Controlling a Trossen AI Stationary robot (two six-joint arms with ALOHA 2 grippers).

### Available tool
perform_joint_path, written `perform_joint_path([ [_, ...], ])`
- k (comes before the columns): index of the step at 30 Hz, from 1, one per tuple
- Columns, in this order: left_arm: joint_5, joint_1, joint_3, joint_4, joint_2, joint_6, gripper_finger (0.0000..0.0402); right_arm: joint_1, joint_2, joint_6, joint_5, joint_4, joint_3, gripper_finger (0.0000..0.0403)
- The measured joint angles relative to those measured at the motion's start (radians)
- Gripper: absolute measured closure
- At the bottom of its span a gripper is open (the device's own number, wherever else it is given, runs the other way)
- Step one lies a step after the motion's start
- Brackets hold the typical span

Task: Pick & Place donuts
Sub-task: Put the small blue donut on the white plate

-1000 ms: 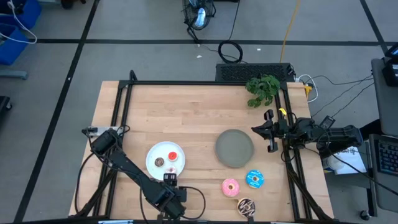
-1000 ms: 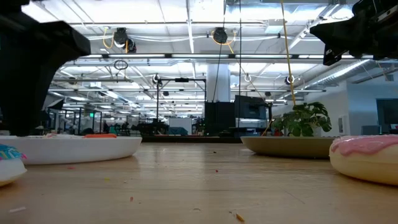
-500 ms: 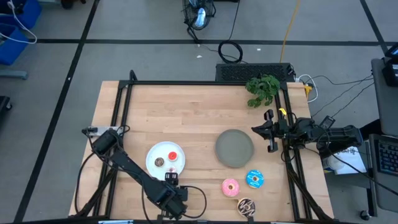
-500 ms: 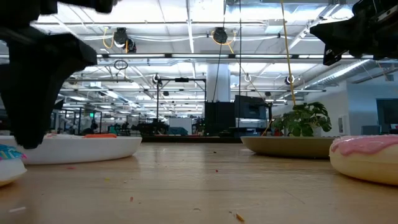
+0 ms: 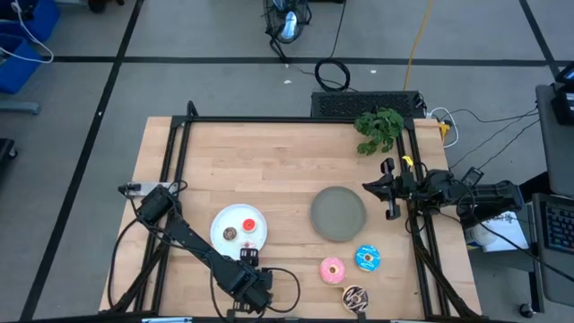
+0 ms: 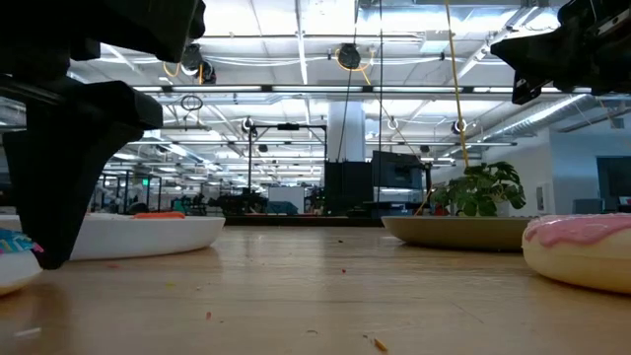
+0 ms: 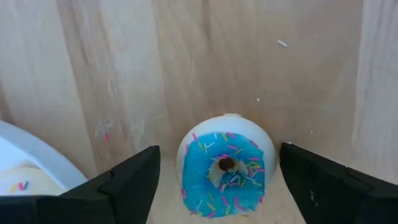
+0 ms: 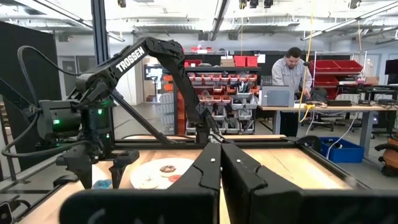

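1. Pale wood planks make up the table (image 5: 269,170), which stands on a grey floor crossed by dark lines; a small green plant (image 5: 378,128) sits at its far right corner.
2. At the near edge, left of centre, the left gripper (image 7: 214,177) hangs low with its fingers apart, one on each side of a tiny blue donut (image 7: 225,168) with coloured sprinkles; neither finger touches it.
3. That donut lies on bare wood just beside the near rim of the white plate (image 5: 222,224).
4. On the white plate rest a tiny red donut (image 5: 249,224), a tiny brown donut (image 5: 230,233) and a whitish one (image 7: 18,182) at the near rim.
5. Right of the white plate, apart from it, lies the grey plate (image 5: 338,213), with nothing on it.
6. Three larger donuts sit on the wood near the grey plate, toward the near right: pink (image 5: 333,268), blue (image 5: 366,258) and dark brown sprinkled (image 5: 355,297).
7. At the right edge of the table, beside the grey plate, the right gripper (image 5: 389,190) waits raised above the wood, fingers pressed together on nothing.
8. Beyond the table, the right wrist view shows a person (image 8: 292,74) standing at a bench.
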Motion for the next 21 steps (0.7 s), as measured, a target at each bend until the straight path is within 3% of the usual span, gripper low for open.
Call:
perform_joint_path([
  [12, 0.029, -0.002, 0.003, 0.005, 0.007, -0.024, 0.022, 0.0, 0.0, 0.0, 0.0, 0.0, 0.0, 0.0403],
  [16, 0.007, 0.0, 0.031, -0.029, 0.013, -0.027, 0.0234, 0.0, 0.0, 0.0, 0.0, 0.0, 0.0, 0.0403],
  [21, -0.044, 0.01, 0.092, -0.106, 0.017, -0.031, 0.0222, 0.0, 0.0, 0.0, 0.0, -0.001, 0.0, 0.0403],
])
